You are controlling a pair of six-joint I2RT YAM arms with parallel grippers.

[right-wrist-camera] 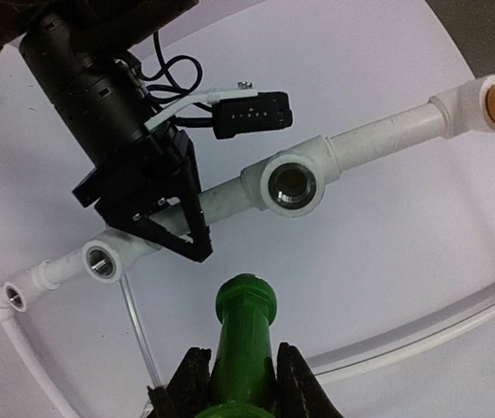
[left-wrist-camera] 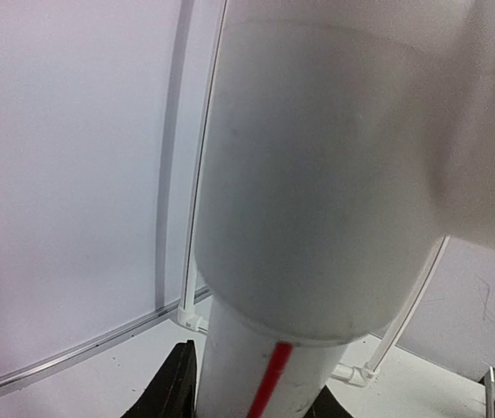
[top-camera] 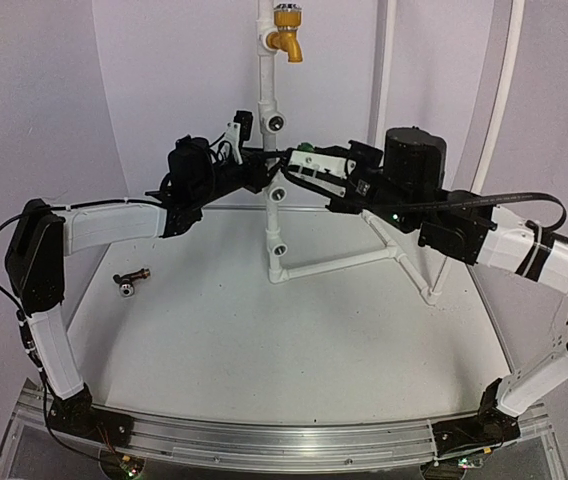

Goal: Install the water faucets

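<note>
Bench (top-camera: 294, 345): white matte top, meeting a curved white backdrop at the far edge.

Stand (top-camera: 274, 225): white pipe, rests on the bench at centre-far. Its foot elbow touches the surface. A white leg runs right from the elbow along the bench to a second corner.

Brown faucet (top-camera: 131, 281): lies on its side, well left of the stand and slightly nearer than its foot. Silver cap end points near-left. Touches only the bench.

Rail (top-camera: 264, 445): aluminium, along the near edge, well in front of the stand. Both arm bases sit on it.
</note>
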